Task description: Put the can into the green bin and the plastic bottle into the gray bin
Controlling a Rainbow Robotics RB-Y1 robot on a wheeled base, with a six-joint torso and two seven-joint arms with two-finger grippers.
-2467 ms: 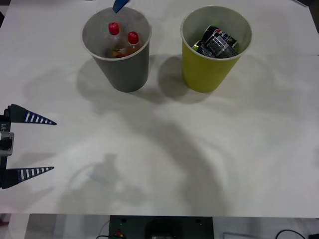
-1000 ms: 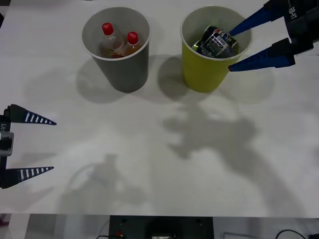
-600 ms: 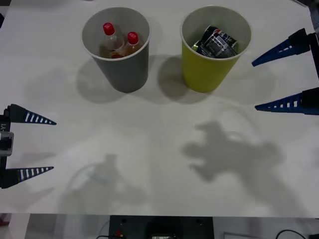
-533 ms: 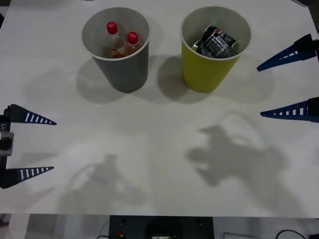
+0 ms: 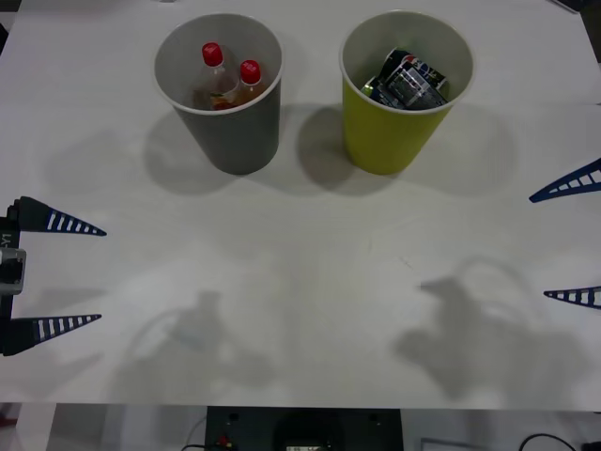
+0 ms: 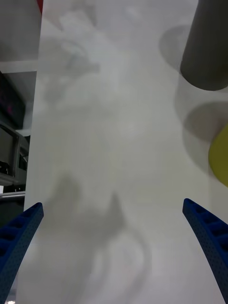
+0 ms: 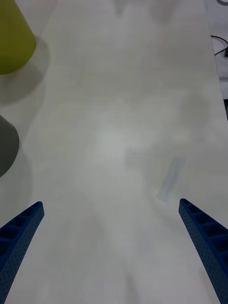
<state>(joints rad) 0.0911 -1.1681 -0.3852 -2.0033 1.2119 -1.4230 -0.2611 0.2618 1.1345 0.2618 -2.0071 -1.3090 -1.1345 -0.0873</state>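
The gray bin (image 5: 225, 117) stands at the back left and holds the plastic bottle (image 5: 214, 68), red-capped, leaning beside a second red-capped bottle (image 5: 247, 83) with amber contents. To its right, the green bin (image 5: 390, 132) holds a dark can (image 5: 410, 81). My right gripper (image 5: 540, 247) is open at the table's right edge, well in front of the green bin, with nothing between its fingers. At the left edge my left gripper (image 5: 100, 275) is parked open. The right wrist view shows the gray bin (image 6: 209, 47) and the green bin (image 6: 220, 156) beyond that gripper (image 6: 113, 204).
The white table (image 5: 300, 282) stretches bare between the two grippers and the bins. In the left wrist view the green bin (image 7: 13, 38) and gray bin (image 7: 6, 147) sit at one side, far from my left gripper (image 7: 110, 204). The table's near edge runs along the front.
My right gripper has drawn away from above the gray bin, out to the right edge and nearer the front. The pale bottle settled in the gray bin. The left arm stayed still.
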